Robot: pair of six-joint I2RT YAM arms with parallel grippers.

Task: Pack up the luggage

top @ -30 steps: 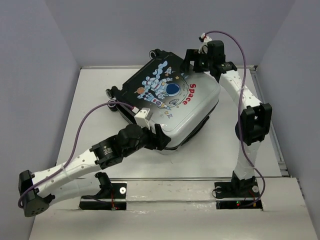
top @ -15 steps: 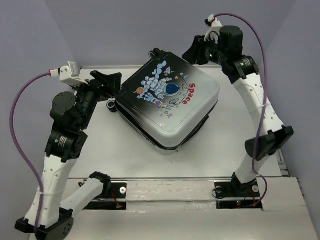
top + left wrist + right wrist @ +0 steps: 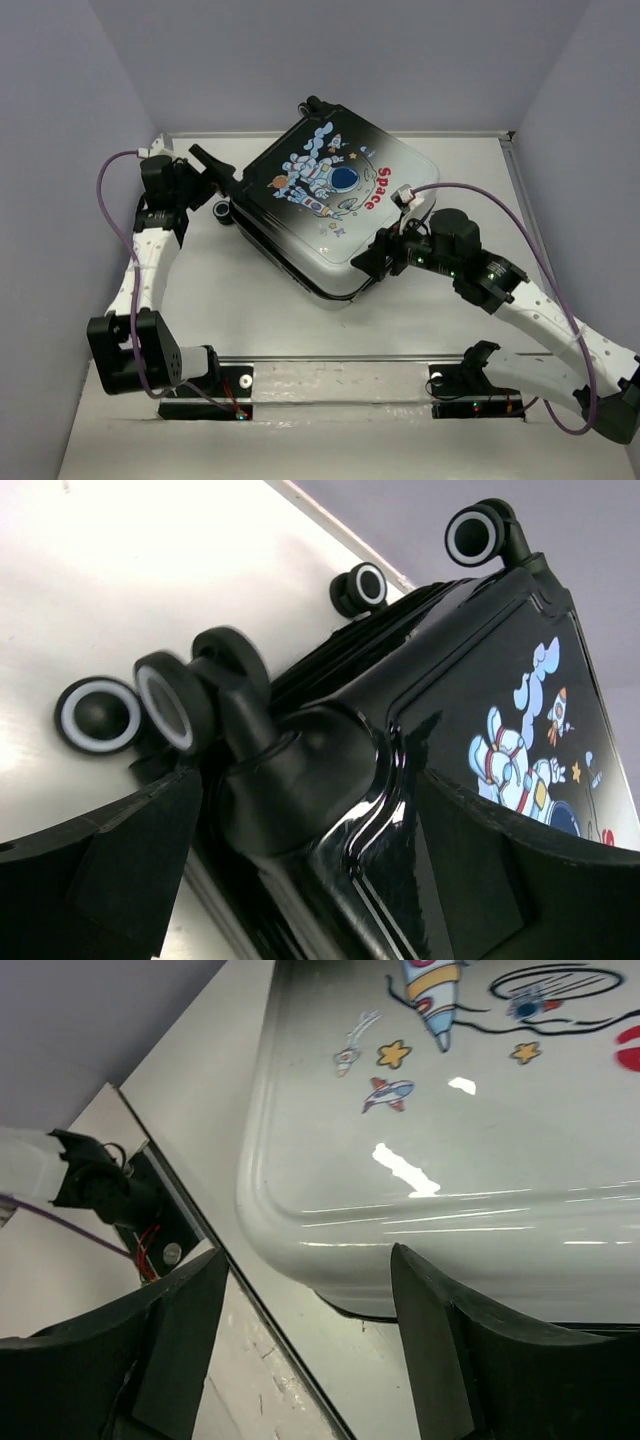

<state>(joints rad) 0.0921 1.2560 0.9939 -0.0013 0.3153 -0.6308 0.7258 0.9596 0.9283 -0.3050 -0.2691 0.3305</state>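
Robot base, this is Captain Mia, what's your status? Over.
Left pincer open, straddling wheeled corner of black-to-white hard-shell astronaut suitcase. Right pincer open at its white corner. Lid down. Nothing blocking.

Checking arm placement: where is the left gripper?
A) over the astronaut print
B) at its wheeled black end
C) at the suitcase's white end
B: the left gripper stands open at the black wheeled corner of the suitcase.
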